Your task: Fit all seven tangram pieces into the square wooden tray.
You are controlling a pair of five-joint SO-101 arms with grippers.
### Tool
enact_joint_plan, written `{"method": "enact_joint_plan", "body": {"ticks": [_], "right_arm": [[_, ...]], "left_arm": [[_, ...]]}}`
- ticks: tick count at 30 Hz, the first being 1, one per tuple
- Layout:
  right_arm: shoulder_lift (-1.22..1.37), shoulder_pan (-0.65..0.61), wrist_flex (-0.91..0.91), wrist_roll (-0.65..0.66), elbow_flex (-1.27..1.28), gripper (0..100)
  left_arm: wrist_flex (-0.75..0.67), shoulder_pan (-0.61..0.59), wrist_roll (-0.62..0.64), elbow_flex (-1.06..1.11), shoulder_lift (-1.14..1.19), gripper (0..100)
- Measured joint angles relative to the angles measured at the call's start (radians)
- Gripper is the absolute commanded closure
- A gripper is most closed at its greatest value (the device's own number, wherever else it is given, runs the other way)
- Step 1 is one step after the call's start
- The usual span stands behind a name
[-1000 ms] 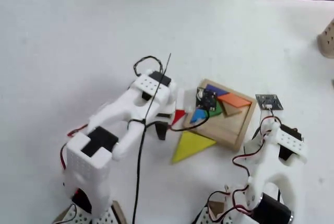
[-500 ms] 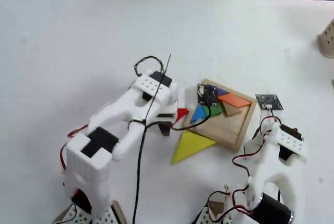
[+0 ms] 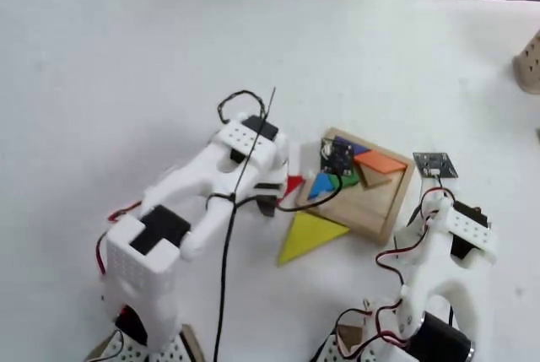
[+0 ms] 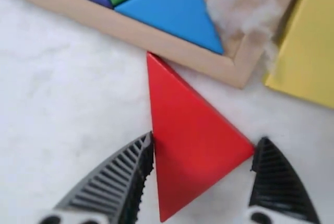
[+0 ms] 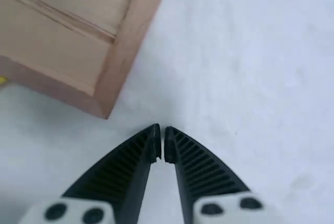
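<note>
The square wooden tray (image 3: pixel 384 210) lies turned like a diamond between the arms, holding blue (image 3: pixel 321 186), green, purple and orange (image 3: pixel 380 162) pieces. A red triangle (image 4: pixel 193 145) lies flat on the table with one tip against the tray's outer rim (image 4: pixel 156 38). My left gripper (image 4: pixel 201 166) is shut on the red triangle, a finger against each side. A large yellow triangle (image 3: pixel 310 234) rests on the table against the tray's near edge. My right gripper (image 5: pixel 162 148) is shut and holds nothing, just off a corner of the tray (image 5: pixel 125 46).
The left arm (image 3: pixel 211 185) stretches across the table toward the tray, trailing a black cable. The right arm (image 3: pixel 456 231) stands at the tray's right. A beige object (image 3: pixel 530 62) sits at the far right edge. White table stretches to the back and left.
My left gripper has carried the red triangle a little to the right, toward the tray's rim. The right arm has stayed still.
</note>
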Motion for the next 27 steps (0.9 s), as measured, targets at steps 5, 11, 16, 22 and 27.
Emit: {"method": "enact_joint_plan", "body": {"ticks": [5, 11, 16, 22, 27], "right_arm": [[0.000, 0.000, 0.000, 0.000, 0.000, 98.1], [0.000, 0.000, 0.000, 0.000, 0.000, 98.1], [0.000, 0.000, 0.000, 0.000, 0.000, 98.1], [0.000, 0.000, 0.000, 0.000, 0.000, 98.1], [0.000, 0.000, 0.000, 0.000, 0.000, 98.1]], "left_arm": [[0.026, -0.008, -0.002, -0.068, 0.049, 72], [0.083, -0.011, -0.005, -0.143, 0.097, 88], [0.084, -0.011, -0.005, -0.147, 0.097, 87], [0.094, -0.021, 0.021, -0.175, 0.106, 87], [0.114, -0.068, 0.129, -0.206, 0.110, 87]]}}
